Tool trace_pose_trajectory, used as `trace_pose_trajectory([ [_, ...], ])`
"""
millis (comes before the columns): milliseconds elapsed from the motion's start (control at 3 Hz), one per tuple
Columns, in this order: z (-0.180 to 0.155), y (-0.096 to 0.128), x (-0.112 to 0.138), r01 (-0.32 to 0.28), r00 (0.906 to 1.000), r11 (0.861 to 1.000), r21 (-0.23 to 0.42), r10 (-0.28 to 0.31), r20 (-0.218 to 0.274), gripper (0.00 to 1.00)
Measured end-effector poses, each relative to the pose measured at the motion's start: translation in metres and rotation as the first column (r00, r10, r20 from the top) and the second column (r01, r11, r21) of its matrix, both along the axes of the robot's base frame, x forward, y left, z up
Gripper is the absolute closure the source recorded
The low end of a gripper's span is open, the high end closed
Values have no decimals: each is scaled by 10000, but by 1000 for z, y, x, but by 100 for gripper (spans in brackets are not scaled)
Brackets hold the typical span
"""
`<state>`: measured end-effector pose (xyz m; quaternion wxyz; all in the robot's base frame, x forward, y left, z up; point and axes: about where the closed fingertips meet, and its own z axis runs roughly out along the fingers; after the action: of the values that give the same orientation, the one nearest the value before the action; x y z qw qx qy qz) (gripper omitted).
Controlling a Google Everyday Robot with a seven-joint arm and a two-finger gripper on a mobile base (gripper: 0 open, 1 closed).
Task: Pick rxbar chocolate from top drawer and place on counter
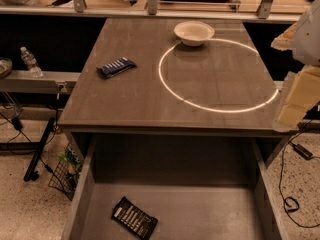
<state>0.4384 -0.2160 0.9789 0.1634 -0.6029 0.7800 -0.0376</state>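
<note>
Step in hand, as we judge it: reach into the open top drawer (pixel 210 214) and grasp the rxbar chocolate (pixel 134 218); the grasp is not yet made. The bar lies flat on the drawer bottom, front-left area, lettering up, turned on a diagonal, near the left wall but apart from it. To do this well, we think the gripper (pixel 296 101) has to travel left and down past the counter (pixel 135 99) front edge without clipping it. It should then come down from above and rotate so the jaws close across the bar's short width rather than along the diagonal. The wrapper is thin and flat, so we expect a low approach close to the drawer bottom is needed, and a shallow grip may slip off. We should not confuse the target with the dark blue bar (pixel 116 67) on the counter, left of the ring of light (pixel 161 79). The bowl (pixel 194 32) sits at the ring's far edge, so plenty of counter looks free for the later drop. Arm pose: the gripper hangs at the right edge of view, beside the counter's right side, with the white arm housing (pixel 310 34) above it, well apart from the drawer and bar. We cannot tell how far open it is; it has no hold on the bar.
</note>
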Motion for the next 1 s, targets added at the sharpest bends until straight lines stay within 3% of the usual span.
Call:
trace_pose_trajectory([
  [667,-16,-1,-11,166,9996,9999,38,-165,-229,0],
  [1000,-59,3,-37,531,9960,9984,175,-516,-735,0],
])
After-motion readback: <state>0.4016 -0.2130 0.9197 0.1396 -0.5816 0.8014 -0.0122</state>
